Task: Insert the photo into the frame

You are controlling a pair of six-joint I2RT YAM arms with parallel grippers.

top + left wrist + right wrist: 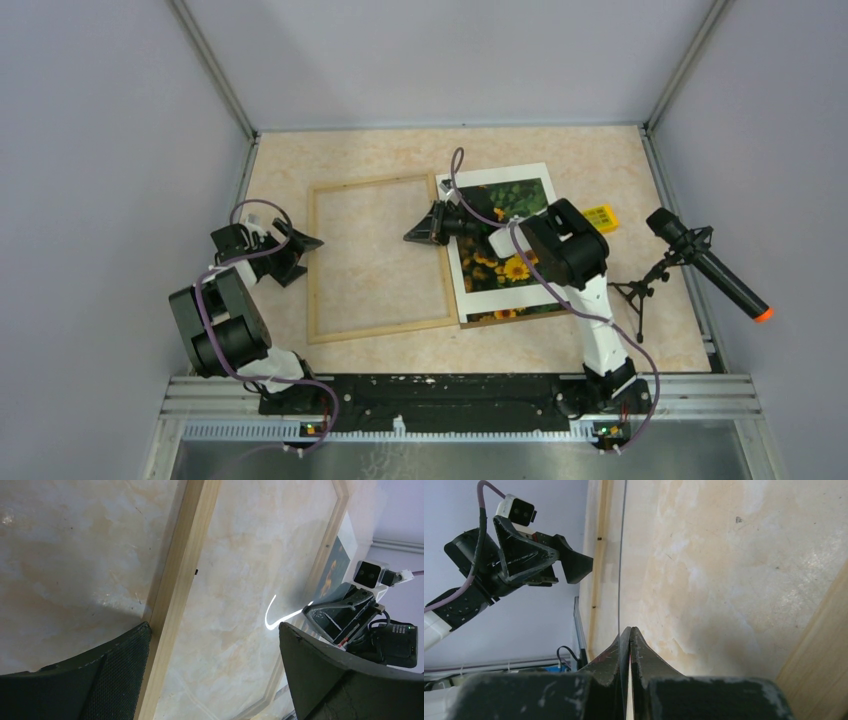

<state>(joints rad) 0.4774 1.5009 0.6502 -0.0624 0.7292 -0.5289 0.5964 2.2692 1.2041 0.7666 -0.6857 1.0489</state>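
The light wooden frame [375, 183] lies flat at centre-left, with the tabletop showing through it. The sunflower photo [512, 268] lies to its right in a white mat, partly under the right arm. My left gripper [299, 257] is open, its jaws either side of the frame's left bar [180, 580]. My right gripper [410, 236] sits at the frame's right bar [824, 665], pointing left. It is shut on what looks like a thin clear sheet [621, 555], seen edge-on as a fine line. A sliver of the photo also shows in the left wrist view [332, 575].
A small yellow card [600, 217] lies right of the photo. A microphone on a black tripod [700, 262] stands at the right edge. Grey walls close in the table on three sides. A brown board edge [510, 318] shows under the mat.
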